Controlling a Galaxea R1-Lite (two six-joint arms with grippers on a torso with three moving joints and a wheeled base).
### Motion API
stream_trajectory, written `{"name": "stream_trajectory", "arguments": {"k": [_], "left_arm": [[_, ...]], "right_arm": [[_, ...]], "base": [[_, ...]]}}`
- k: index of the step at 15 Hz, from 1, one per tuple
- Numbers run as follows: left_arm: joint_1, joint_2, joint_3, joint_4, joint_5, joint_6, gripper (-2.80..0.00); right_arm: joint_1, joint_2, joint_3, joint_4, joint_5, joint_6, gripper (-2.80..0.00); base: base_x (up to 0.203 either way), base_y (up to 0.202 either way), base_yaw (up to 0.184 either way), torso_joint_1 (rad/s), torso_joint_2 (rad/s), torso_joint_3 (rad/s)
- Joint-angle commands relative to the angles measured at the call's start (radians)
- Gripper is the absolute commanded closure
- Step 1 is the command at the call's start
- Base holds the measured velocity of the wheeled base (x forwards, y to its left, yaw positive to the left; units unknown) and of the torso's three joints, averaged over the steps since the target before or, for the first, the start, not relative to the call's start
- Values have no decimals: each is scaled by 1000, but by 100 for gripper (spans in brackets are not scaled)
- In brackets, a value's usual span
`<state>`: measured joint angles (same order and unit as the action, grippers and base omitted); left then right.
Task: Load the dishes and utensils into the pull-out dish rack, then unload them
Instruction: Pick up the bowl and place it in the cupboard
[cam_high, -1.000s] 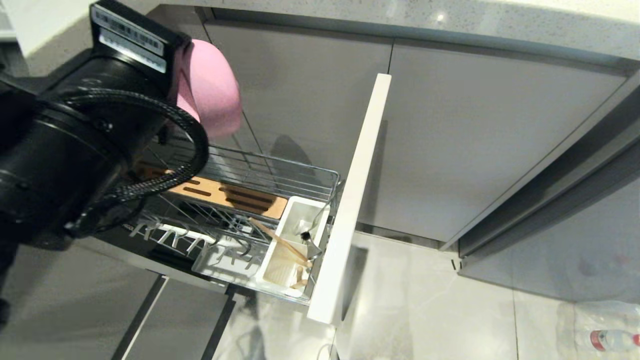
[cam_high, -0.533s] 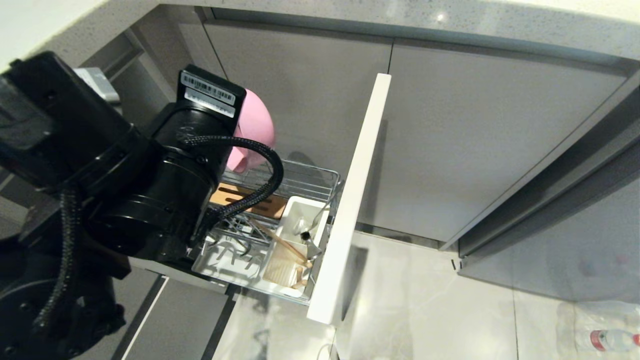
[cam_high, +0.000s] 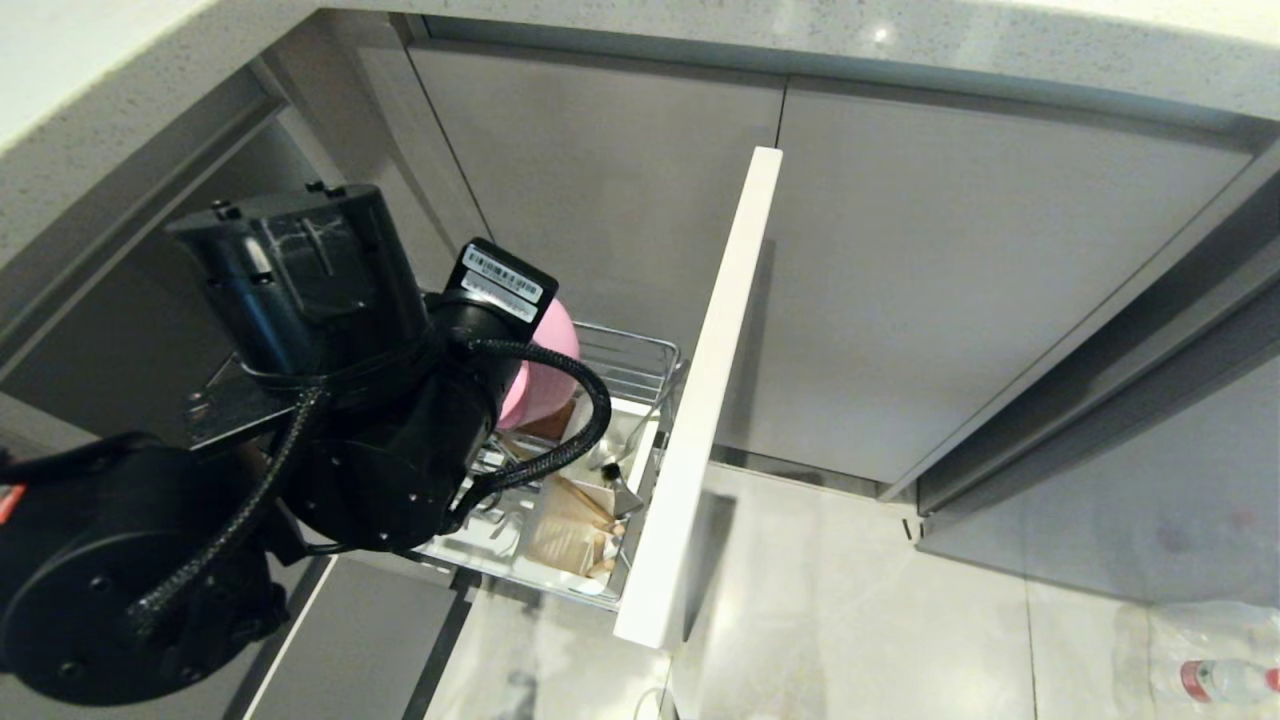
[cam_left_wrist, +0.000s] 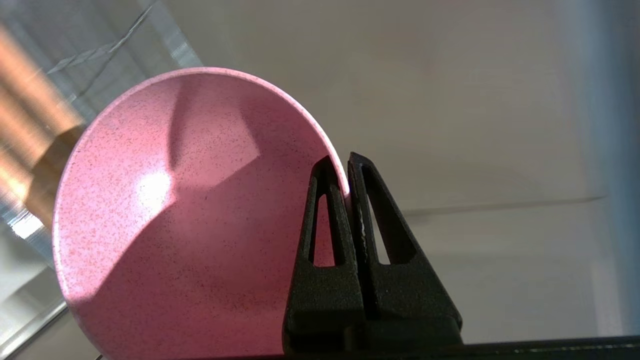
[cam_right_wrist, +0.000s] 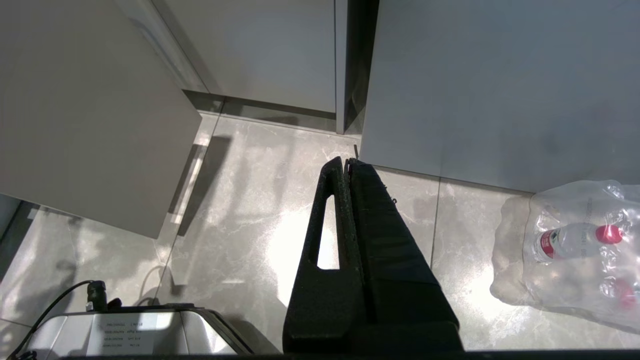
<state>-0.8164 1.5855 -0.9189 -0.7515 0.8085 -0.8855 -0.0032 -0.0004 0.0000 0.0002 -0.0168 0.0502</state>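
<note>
head view: left gripper (cam_high: 520, 385) carries the pink bowl (cam_high: 545, 375) on edge above the pull-out dish rack (cam_high: 630, 360), chopsticks (cam_high: 585, 495) lying in its white caddy (cam_high: 560, 545). left wrist view: fingers (cam_left_wrist: 325, 210) clamped on the bowl's rim, bowl tilted. right wrist view: right gripper (cam_right_wrist: 347, 162) parked over the floor, fingers together. likely loading the bowl; next it needs lowering between the wires before letting go.

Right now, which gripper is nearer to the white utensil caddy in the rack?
Left. The left gripper, shut on the pink bowl, hangs just above the caddy. The right gripper is shut, parked over bare floor, away from it.
</note>
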Motion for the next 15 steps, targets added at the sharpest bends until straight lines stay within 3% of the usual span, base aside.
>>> {"name": "stream_trajectory", "arguments": {"k": [1,3,4,6,9,13,15], "left_arm": [[0,-10,-8,17,6,-16,0],[2,-16,-6,14,4,-24,0],[5,-20,-8,2,4,-63,0],[38,-23,-8,-102,4,-97,0],[87,13,-2,-295,11,-95,0],[126,81,-14,-375,12,-97,0],[131,114,-15,-466,10,-100,0]], "right_arm": [[0,0,2,1,0,0,0],[0,0,2,0,0,0,0],[0,0,2,0,0,0,0],[0,0,2,0,0,0,0],[0,0,2,0,0,0,0],[0,0,2,0,0,0,0],[0,0,2,1,0,0,0]], "base": [[0,0,0,0,0,0],[0,0,0,0,0,0],[0,0,0,0,0,0],[0,0,0,0,0,0],[0,0,0,0,0,0],[0,0,0,0,0,0],[0,0,0,0,0,0]]}}
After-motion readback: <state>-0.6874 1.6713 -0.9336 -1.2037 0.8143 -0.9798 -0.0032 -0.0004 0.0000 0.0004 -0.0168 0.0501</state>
